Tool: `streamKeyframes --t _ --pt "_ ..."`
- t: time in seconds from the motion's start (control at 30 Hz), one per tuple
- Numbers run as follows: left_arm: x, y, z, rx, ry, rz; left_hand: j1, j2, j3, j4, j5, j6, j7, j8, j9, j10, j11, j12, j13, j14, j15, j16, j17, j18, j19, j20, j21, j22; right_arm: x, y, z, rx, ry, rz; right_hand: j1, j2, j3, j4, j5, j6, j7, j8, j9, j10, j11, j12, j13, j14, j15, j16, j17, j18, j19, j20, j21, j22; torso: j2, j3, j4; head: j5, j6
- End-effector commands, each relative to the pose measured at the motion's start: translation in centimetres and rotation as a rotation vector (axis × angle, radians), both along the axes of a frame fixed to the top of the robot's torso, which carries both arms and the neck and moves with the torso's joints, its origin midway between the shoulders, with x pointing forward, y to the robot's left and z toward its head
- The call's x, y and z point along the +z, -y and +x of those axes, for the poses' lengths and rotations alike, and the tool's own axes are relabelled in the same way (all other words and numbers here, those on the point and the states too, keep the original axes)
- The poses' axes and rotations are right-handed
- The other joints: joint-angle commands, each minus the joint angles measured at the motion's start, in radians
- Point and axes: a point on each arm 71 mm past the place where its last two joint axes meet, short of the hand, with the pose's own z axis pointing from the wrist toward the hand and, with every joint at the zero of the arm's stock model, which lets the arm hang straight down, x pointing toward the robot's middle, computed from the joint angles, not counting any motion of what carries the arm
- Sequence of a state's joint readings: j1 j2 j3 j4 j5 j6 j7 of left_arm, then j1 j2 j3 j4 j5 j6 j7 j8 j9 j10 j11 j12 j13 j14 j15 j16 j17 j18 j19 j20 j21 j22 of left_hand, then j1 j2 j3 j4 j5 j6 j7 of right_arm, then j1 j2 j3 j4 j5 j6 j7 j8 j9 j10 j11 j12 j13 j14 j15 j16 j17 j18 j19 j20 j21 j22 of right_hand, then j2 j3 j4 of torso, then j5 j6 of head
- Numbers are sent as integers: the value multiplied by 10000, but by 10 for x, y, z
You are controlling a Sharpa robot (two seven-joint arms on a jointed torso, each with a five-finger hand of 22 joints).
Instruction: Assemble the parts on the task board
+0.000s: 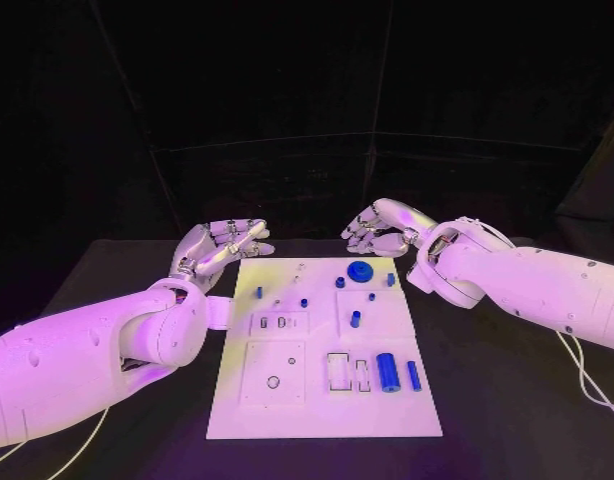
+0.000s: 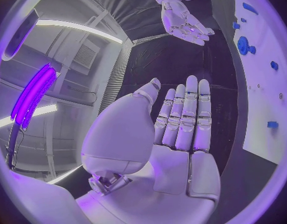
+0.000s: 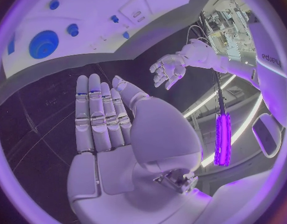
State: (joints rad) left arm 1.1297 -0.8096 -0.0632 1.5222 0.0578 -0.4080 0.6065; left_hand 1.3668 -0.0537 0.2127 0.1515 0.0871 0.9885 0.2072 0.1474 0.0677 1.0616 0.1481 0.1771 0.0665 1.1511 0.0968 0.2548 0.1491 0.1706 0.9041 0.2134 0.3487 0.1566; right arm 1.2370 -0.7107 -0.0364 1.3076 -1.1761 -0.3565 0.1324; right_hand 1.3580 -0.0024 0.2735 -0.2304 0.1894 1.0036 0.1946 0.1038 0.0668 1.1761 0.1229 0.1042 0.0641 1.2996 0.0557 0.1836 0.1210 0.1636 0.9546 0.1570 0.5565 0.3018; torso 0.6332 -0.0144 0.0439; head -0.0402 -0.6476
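One task board [image 1: 322,400], perhaps ten blue parts [image 1: 388,372].

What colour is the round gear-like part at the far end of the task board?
Blue. The gear shows best in the right wrist view, lying on the white task board.

Purple light washes the scene; the task board [image 1: 322,400] glares bright against a dim black table [image 1: 509,400]. Wrist views bend straight edges near their rims.
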Motion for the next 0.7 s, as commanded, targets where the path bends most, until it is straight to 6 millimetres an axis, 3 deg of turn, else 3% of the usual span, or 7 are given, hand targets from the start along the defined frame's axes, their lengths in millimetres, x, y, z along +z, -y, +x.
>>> streamKeyframes --t 0.03,0.27,0.5,0.7 --pt "5 7 -7 -769 237 16 -45 48 11 -52 33 65 0 -52 -13 97 7 -62 -10 73 14 -39 10 142 84 13 51 -16 -5 -3 3 -235 325 -2634 -75 -210 -152 -62 -209 350 -127 -163 -3 290 -178 -321 19 1382 -367 639 653 175 183 -368 1862 1189 216 -35 162 -76 -25" --pt "9 10 -15 -1054 221 -69 -61 31 15 -70 32 68 6 -89 -19 109 12 -109 -13 78 17 -78 20 138 94 9 41 -29 -8 -7 6 -199 412 -3909 -215 -289 -156 38 -255 394 -198 -257 -1 147 -234 -374 36 2083 -504 1293 1246 199 474 -479 2627 1626 412 -38 294 -176 -20" --pt "9 11 -17 -1191 174 -115 -72 21 24 -91 32 66 14 -128 -24 112 19 -160 -16 99 17 -109 35 136 108 6 33 -41 -10 -10 9 -165 304 -4503 -272 -385 -30 101 -230 322 -201 -369 -11 -293 -196 -419 5 2023 -497 2024 1911 193 447 -494 3118 1921 543 -40 313 -240 4" --pt "10 10 -19 -1245 159 -139 -71 18 35 -109 33 64 18 -152 -27 113 22 -192 -17 119 16 -124 46 137 119 4 30 -48 -13 -13 13 -142 154 -4853 -277 -444 27 171 -257 172 -190 -381 -8 -771 -144 -387 8 2017 -468 2548 2400 201 424 -452 3448 2109 646 -16 363 -277 25"
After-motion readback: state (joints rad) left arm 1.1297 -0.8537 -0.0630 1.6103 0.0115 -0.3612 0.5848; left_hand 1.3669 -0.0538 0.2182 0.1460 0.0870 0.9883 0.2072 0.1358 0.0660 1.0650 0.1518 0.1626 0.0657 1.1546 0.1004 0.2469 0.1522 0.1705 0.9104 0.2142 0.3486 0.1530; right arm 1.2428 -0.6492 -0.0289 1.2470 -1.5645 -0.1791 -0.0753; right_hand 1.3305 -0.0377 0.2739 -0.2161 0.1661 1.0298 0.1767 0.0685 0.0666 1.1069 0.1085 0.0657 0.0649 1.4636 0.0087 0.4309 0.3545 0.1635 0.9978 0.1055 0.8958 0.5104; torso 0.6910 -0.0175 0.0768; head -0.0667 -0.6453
